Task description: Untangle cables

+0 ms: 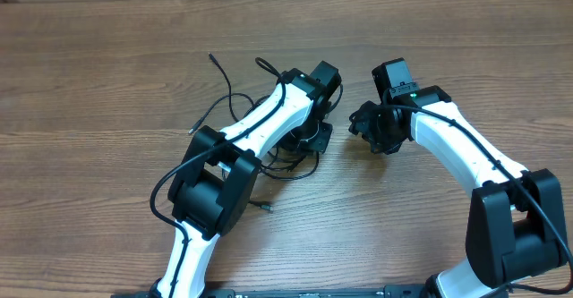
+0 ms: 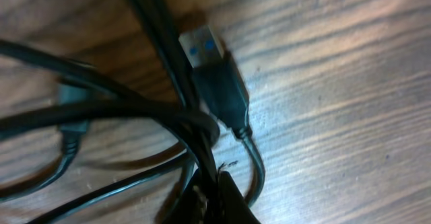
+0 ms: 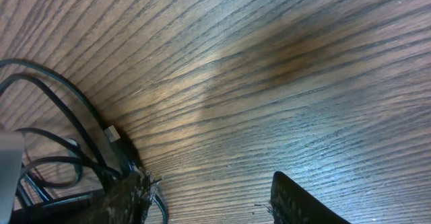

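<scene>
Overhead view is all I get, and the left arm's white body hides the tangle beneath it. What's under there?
Observer: The left wrist view shows a USB plug with a blue insert, lying flat on the table against the crossing black cables.
Operator: Are that arm's fingers holding anything?
Observer: The left fingers are closed, and one of the cables runs straight into their tips, so it looks pinched.

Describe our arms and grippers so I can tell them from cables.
Both the left arm and right arm have white shells, black joints and a black wire along them. The right wrist shows a green light. Left gripper and right gripper are black.
</scene>
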`<state>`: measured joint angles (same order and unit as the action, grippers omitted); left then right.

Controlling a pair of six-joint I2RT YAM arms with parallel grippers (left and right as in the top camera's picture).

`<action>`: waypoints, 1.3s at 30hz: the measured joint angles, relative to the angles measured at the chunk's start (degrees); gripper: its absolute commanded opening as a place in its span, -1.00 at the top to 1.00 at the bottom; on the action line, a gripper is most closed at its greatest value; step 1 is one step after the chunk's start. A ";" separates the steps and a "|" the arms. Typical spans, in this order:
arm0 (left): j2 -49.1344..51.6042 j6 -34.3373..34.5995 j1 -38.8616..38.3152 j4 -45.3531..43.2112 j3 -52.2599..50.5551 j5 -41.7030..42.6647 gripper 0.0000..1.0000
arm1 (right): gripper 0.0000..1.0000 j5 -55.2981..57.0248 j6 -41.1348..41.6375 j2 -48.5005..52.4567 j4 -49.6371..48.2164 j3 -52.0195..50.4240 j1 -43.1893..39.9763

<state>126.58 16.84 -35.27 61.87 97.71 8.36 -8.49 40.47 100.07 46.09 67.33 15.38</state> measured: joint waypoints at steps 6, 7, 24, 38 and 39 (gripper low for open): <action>0.07 -0.17 1.68 7.85 6.71 -0.02 0.86 | -0.41 0.17 -0.20 0.00 0.00 0.00 0.00; 0.07 -0.42 2.03 9.03 8.50 0.00 0.81 | -0.43 0.17 -0.20 0.00 0.02 0.00 0.00; 0.04 -4.98 2.84 17.62 17.66 -0.04 0.60 | -0.50 0.42 -0.68 0.00 0.44 0.00 -0.02; 0.04 -5.01 -1.77 8.11 6.38 -0.04 0.56 | -0.51 0.66 -1.51 0.00 0.42 0.00 0.00; 0.04 -4.98 -1.77 7.85 6.38 -0.04 0.54 | -0.51 0.81 -1.49 0.00 0.44 0.00 0.00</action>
<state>126.63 11.86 -37.04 69.71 104.09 8.32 -7.68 38.98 100.07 46.52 67.33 15.38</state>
